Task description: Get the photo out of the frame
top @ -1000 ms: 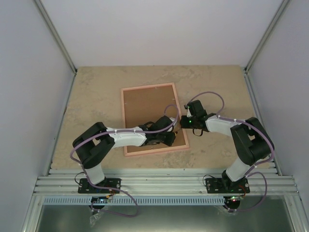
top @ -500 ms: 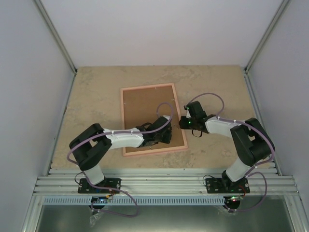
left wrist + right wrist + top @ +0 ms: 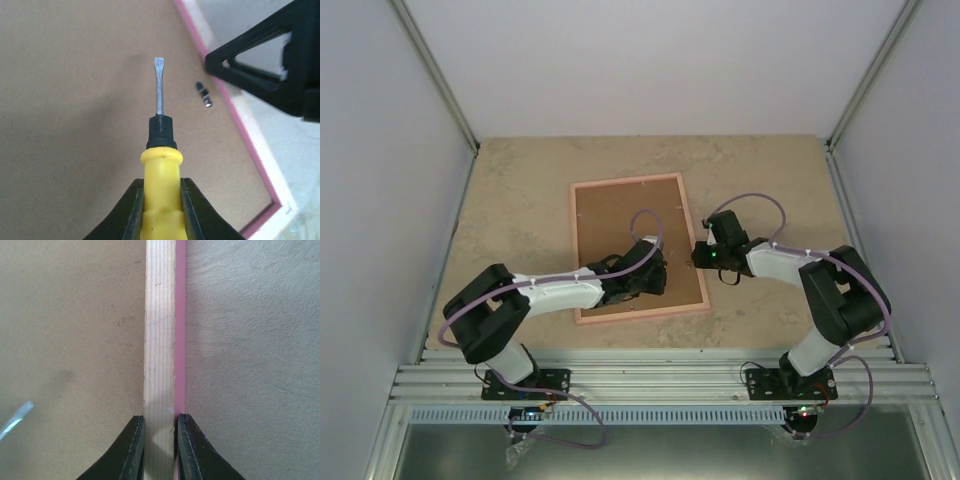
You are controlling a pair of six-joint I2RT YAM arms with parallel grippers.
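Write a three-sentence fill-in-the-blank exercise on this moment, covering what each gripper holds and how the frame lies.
1. The left gripper is shut on a screwdriver with a ____ handle.
2. The frame lies face ____, with its brown backing board turned up.
3. The gripper pinching the frame's side rail belongs to the ____ arm.

Missing words: yellow; down; right.

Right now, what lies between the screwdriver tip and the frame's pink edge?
In the left wrist view, one small metal tab lies on the backing between screwdriver tip and frame; the rest is bare board.
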